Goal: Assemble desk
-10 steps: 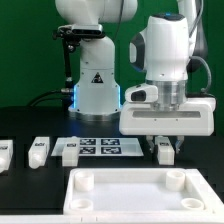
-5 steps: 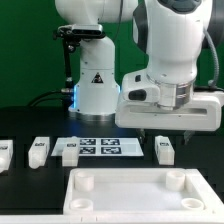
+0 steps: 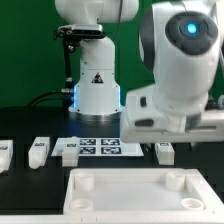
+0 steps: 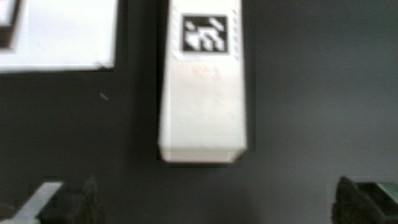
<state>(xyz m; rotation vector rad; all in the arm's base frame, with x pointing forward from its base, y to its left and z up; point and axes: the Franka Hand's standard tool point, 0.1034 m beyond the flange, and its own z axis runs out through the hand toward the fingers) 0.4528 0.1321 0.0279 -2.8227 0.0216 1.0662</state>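
Observation:
The white rimmed tabletop (image 3: 130,196) lies upside down at the front, corner sockets up. Four white tagged legs lie in a row behind it: three on the exterior view's left (image 3: 4,155) (image 3: 38,150) (image 3: 68,152) and one on the right (image 3: 165,152). My gripper (image 3: 166,141) hangs just above that right leg, apart from it. In the wrist view the leg (image 4: 201,85) lies lengthwise on the black table, tag at its far end. My gripper (image 4: 214,205) is open and empty, its dark fingertips (image 4: 63,200) wide apart on either side.
The marker board (image 3: 100,148) lies flat between the legs, and its corner shows in the wrist view (image 4: 54,35). The robot base (image 3: 95,85) stands behind it. My arm's large white body fills the exterior view's right.
My gripper has risen from around the right leg, and the arm has swung up and nearer the camera. The leg stays on the table.

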